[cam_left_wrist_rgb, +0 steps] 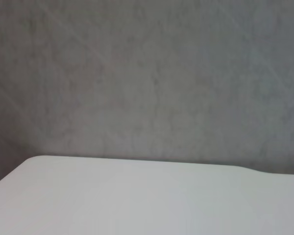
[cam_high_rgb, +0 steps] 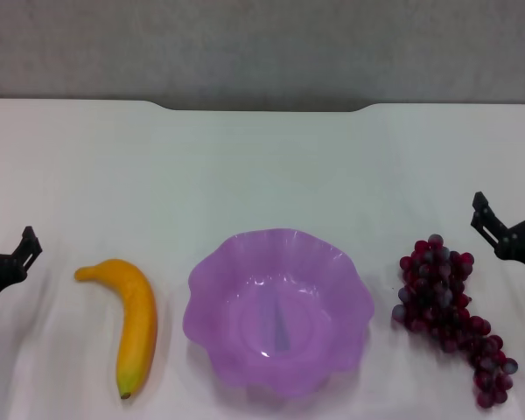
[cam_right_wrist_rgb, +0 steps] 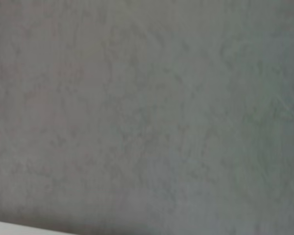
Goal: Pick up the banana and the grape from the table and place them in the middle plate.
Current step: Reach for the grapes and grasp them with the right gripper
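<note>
A white table [cam_left_wrist_rgb: 137, 200] fills the lower part of the left wrist view, its surface smooth and bare. The table's far edge runs nearly straight across, curving down into a rounded corner at one end and dipping slightly near the other end. Directly behind the table, rising from that far edge, stands a grey wall [cam_left_wrist_rgb: 147, 73] with a faint mottled texture. The wall darkens a little just above the table's rounded corner.
</note>
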Motion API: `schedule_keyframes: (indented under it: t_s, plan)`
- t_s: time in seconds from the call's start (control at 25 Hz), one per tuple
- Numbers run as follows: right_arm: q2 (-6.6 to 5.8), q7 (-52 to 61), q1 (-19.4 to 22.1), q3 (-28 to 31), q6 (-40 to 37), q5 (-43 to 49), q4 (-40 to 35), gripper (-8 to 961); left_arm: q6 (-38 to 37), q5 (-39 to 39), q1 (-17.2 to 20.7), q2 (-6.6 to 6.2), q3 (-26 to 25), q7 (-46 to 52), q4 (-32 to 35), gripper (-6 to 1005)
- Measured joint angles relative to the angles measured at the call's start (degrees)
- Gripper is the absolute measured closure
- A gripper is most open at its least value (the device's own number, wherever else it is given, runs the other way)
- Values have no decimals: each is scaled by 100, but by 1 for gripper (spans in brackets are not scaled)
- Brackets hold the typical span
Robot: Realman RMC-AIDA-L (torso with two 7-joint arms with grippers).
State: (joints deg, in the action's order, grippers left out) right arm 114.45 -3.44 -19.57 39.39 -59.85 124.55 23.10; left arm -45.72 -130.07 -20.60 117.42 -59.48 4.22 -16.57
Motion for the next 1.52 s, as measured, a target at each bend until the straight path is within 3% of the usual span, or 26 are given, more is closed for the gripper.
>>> schedule_keyframes:
  t_s: [0.08, 0.12, 0.24, 0.4, 0.48, 0.6, 0.68, 0.76, 0.8, 1.08, 1.24, 1.52]
  plan:
    - [-206, -143, 86, 227, 635, 14, 647, 64, 15, 35, 5, -4, -2, -1, 25, 109]
    - [-206, -143, 86, 227, 635, 14, 647, 64, 29, 49, 8, -7, -2, -1, 25, 109]
    - [-411, -539, 182, 615, 1740, 17, 1436, 65, 53, 52, 10, -11, -2, 0, 25, 109]
    - [-507, -1538, 522, 1647, 3806, 28, 2820, 65, 71, 54, 12, -16, -2, 0, 31, 109]
    - [-400, -2210, 728, 2377, 5010, 29, 3454, 65, 73, 56, 12, -18, -2, -7, 32, 109]
    - [-67, -3069, 947, 3455, 6634, 34, 4249, 65, 73, 58, 2, -18, -2, -26, 32, 109]
    - [29, -3261, 1027, 3916, 7569, 19, 4725, 66, 76, 59, -5, -17, -2, -27, 31, 109]
    - [17, -2948, 1008, 4447, 8780, 9, 5249, 66, 81, 60, -10, -18, -2, -20, 28, 109]
    - [17, -2948, 1008, 4447, 8780, 9, 5249, 66, 83, 61, -12, -17, -2, -18, 26, 109]
    - [8, -2052, 443, 6168, 11481, 389, 5616, 67, 90, 62, -44, -17, -2, -26, 22, 109]
    - [-3, -1598, 172, 6567, 12182, 1071, 5603, 67, 90, 61, -47, -13, -2, -32, 17, 108]
    - [-11, -1487, -266, 6480, 12497, 1436, 5140, 68, 89, 61, -91, -14, -2, -8, 15, 108]
